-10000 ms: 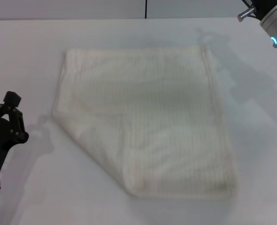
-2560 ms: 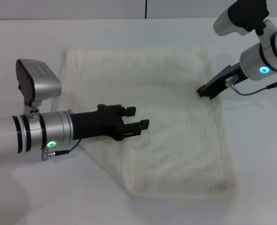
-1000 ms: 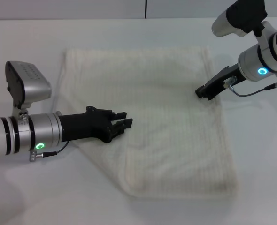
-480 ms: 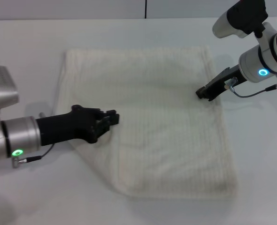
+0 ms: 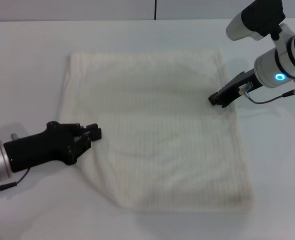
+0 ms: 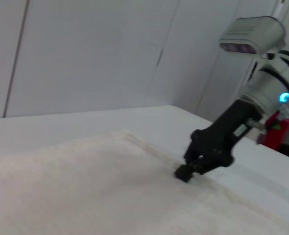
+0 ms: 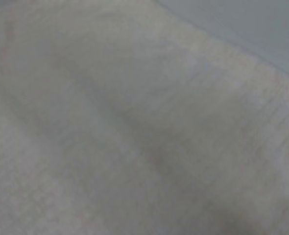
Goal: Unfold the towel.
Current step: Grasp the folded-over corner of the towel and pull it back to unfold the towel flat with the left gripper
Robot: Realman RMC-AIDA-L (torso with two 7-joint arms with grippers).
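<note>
A plain white surface (image 5: 32,60) fills the head view, matte and evenly lit, with soft shadows beside the arms. Along its far edge runs a pale wall (image 5: 87,9) split by a dark vertical seam; the left wrist view shows that wall as large light panels. The towel (image 5: 157,130) lies spread across the middle of the surface, cream with a fine ribbed weave, its near left edge running diagonally.

The left claw (image 5: 94,133) sits low at the towel's left edge, its dark fingers pressed together; it seems to pinch the cloth there, though the grip itself is hard to make out. The right claw (image 5: 214,99) presses down on the towel near its right edge, toward the far corner, and its fingers are closed. The right wrist view shows ribbed cloth (image 7: 134,127) up close, with bare table beyond its edge.
</note>
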